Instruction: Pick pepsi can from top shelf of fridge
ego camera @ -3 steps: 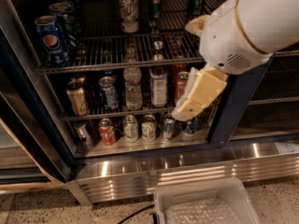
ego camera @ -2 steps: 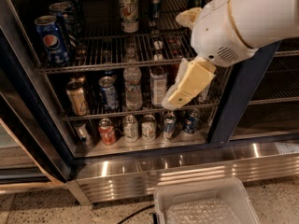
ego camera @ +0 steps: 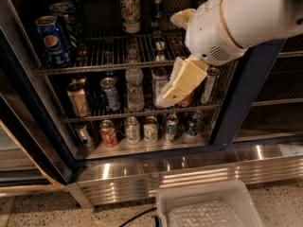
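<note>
The pepsi can [ego camera: 53, 40] stands upright at the front left of the top shelf [ego camera: 118, 63], a chrome wire rack in the open fridge [ego camera: 246, 84]. It is blue with a silver lid and the round logo faces me. More blue cans stand in a row behind it. My gripper [ego camera: 169, 97] hangs from the white arm [ego camera: 236, 20] in front of the middle rack, to the right of and below the pepsi can, well apart from it. It holds nothing that I can see.
A green-labelled bottle [ego camera: 129, 8] stands mid top shelf. A water bottle [ego camera: 135, 89] and several cans fill the two lower racks. The ribbed steel base [ego camera: 189, 167] runs below. A clear plastic bin [ego camera: 208, 207] sits on the floor in front.
My arm and gripper have moved left across the fridge opening. The cans have not moved.
</note>
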Controlling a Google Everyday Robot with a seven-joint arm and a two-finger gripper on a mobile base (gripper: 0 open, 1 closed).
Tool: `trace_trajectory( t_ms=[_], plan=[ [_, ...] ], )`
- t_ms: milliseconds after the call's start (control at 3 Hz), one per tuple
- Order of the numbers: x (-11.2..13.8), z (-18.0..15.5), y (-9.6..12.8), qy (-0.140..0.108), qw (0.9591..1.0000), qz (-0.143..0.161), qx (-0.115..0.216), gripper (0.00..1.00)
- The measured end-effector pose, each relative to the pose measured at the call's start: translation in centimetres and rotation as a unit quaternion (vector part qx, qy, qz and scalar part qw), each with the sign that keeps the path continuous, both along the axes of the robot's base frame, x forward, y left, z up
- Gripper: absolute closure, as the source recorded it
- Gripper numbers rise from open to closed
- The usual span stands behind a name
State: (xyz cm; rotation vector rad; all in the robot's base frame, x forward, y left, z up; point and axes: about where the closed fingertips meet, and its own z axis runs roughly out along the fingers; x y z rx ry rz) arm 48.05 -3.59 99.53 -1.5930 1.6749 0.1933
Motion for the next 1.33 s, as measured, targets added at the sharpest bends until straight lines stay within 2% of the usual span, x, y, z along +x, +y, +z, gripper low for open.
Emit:
trace_trajectory(
  t_ms=[333, 667, 1000, 1333],
  plan=[
    [0.6, 0.0, 1.0, -0.012, 0.9993, -0.012, 0.032, 0.0],
    [2.1, -0.4, 3.3, -0.035, 0.9966, -0.017, 0.073, 0.0],
    [3.5, -1.0, 5.2, -0.043, 0.9934, -0.012, 0.105, 0.0],
    [5.5, -1.4, 7.0, -0.046, 0.9898, 0.008, 0.135, 0.0]
  ],
)
